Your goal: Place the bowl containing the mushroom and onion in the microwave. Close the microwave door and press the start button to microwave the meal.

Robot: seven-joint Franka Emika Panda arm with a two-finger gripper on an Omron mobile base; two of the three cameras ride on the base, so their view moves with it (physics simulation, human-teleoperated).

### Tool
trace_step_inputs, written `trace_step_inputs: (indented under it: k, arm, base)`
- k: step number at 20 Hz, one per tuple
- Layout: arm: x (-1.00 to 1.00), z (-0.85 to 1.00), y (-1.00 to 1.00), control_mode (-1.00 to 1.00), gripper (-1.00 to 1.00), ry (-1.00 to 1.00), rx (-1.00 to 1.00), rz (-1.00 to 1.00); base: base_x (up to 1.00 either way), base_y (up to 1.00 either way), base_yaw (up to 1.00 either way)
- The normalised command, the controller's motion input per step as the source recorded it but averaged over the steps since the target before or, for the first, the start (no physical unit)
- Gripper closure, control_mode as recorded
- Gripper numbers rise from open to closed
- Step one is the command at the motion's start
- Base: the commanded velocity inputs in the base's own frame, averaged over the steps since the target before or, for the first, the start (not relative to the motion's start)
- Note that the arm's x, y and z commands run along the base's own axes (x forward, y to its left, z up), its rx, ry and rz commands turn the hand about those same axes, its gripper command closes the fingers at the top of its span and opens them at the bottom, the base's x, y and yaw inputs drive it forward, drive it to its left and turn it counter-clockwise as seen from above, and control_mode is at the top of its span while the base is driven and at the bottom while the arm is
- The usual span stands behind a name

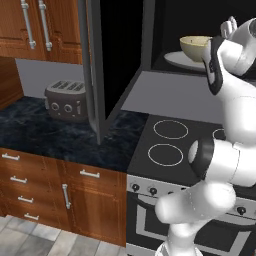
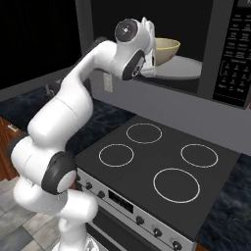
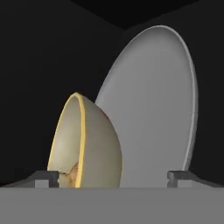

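We found the gripper (image 3: pixel 113 177) with its jaws spread wide, a fingertip showing on either side of the bowl (image 3: pixel 85 144) and neither one pressing it. The bowl sat on the white turntable plate (image 3: pixel 153 109) inside the microwave (image 2: pixel 223 59), toward the plate's front edge, with a bit of tan food (image 3: pixel 74 171) low in it.

We judged the placing done and the step in hand to be the withdrawal. The fingers needed to come straight back out along the line of the hand, jaws kept apart, so no tip would catch the rim and drag the bowl off the plate. The wrist had to clear the opening fully before any sideways swing toward the door.

The microwave door (image 1: pixel 95 65) hung open to the left of the microwave, edge-on toward the base, reaching down near the counter. We reckoned it called for a push from its outer face, so the arm would have to go around it.

Below the microwave lay the stove (image 2: pixel 157 166), black top with white rings and nothing on it. Left of the stove ran the dark stone counter (image 1: pixel 45 135) over wooden drawers, and at its back stood a toaster (image 1: pixel 65 100), behind the door's lower edge. The keypad (image 2: pixel 235 54) ran down the microwave's right side.
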Motion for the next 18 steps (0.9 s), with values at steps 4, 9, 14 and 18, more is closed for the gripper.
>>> trace_step_inputs:
  k: [4, 9, 14, 18]
  arm:
    - [-0.98, 0.47, 0.0, -1.0, -1.0, 0.03, -0.14, 0.0]
    - [-1.0, 0.42, 0.08, -1.0, -1.0, 0.16, -0.29, 0.02]
    - [-1.0, 0.03, 0.38, -1.0, -1.0, 0.22, -0.44, 0.13]
    - [-1.0, 0.0, 0.46, -1.0, -1.0, 0.22, -0.5, 0.27]
  base:
    - [0.0, 0.0, 0.0]
    - [0.0, 0.0, 0.0]
    - [0.0, 0.0, 0.0]
    - [0.0, 0.0, 0.0]
